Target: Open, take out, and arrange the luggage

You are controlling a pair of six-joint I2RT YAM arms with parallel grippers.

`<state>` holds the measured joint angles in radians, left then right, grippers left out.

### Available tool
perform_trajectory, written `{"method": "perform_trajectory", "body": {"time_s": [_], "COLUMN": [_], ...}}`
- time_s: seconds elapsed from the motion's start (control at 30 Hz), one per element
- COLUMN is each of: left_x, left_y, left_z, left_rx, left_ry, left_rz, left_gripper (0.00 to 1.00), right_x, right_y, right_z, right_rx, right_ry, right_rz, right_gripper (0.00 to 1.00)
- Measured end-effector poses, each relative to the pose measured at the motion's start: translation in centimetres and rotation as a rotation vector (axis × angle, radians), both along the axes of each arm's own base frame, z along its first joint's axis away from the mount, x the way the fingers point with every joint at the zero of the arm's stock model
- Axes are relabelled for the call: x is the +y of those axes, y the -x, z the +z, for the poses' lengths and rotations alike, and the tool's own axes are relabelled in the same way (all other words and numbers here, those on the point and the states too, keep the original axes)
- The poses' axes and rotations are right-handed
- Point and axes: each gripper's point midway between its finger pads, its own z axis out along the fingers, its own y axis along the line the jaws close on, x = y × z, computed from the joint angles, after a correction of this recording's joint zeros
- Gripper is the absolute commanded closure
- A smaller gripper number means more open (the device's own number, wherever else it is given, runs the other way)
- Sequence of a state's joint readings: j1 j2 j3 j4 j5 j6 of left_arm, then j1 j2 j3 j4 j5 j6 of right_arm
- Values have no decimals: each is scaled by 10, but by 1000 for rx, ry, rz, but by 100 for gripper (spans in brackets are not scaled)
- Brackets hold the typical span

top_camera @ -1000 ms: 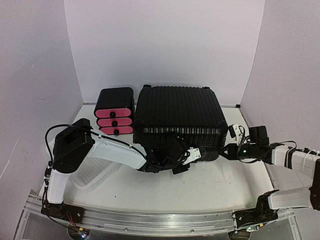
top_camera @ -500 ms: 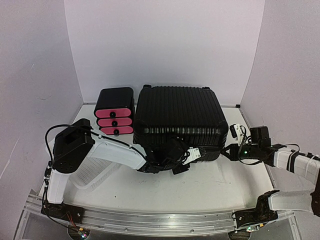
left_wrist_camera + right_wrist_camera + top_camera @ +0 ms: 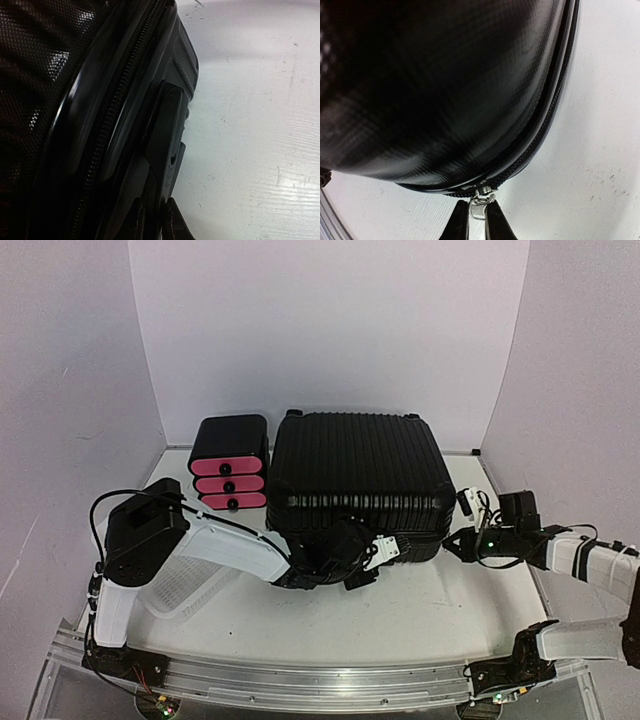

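The luggage (image 3: 355, 475), a large black ribbed suitcase, lies flat and closed in the middle of the table. My left gripper (image 3: 347, 552) is at its front side. In the left wrist view the left gripper (image 3: 152, 222) is shut on a thin black handle part (image 3: 167, 130) beside the zipper line (image 3: 115, 115). My right gripper (image 3: 457, 543) is at the front right corner. In the right wrist view the right gripper (image 3: 478, 220) is shut on the silver zipper pull (image 3: 479, 209), which hangs from the closed zipper (image 3: 545, 125).
A small black box with three pink drawers (image 3: 229, 477) stands against the luggage's left side. A white mesh basket (image 3: 190, 585) lies under the left arm. White walls close in the back and both sides. A metal rail (image 3: 300, 680) runs along the near edge.
The right gripper's fingers have closed onto the zipper pull, and the right wrist has shifted slightly at the corner. The left gripper keeps its hold at the front side.
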<state>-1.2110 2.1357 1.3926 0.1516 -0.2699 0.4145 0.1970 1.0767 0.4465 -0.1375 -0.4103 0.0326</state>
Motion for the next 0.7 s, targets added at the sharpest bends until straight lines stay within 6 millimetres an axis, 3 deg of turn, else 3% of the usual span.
{"method": "perform_trajectory", "body": {"time_s": [0.3,0.53,0.57,0.7], "left_x": [2,10,10,10], "left_y": [0,0,0,0], "left_z": [1,0,0,0], "left_rx": [11,9,9,11], "left_ry": [13,-1,-2,-1], "left_rz": [15,28,28,29], "left_gripper": [100,100,100,100], "right_x": [-12,-45,-42,-33], "right_y": [-9,-25,-28,-34], "right_z": [6,-5,-8,-10], "right_rx": [-30,-1,12,27], "right_ry": [4,24,21,-11], "right_rz": [-31,-94,-77,-18], "right_gripper": [90,98,96,71]}}
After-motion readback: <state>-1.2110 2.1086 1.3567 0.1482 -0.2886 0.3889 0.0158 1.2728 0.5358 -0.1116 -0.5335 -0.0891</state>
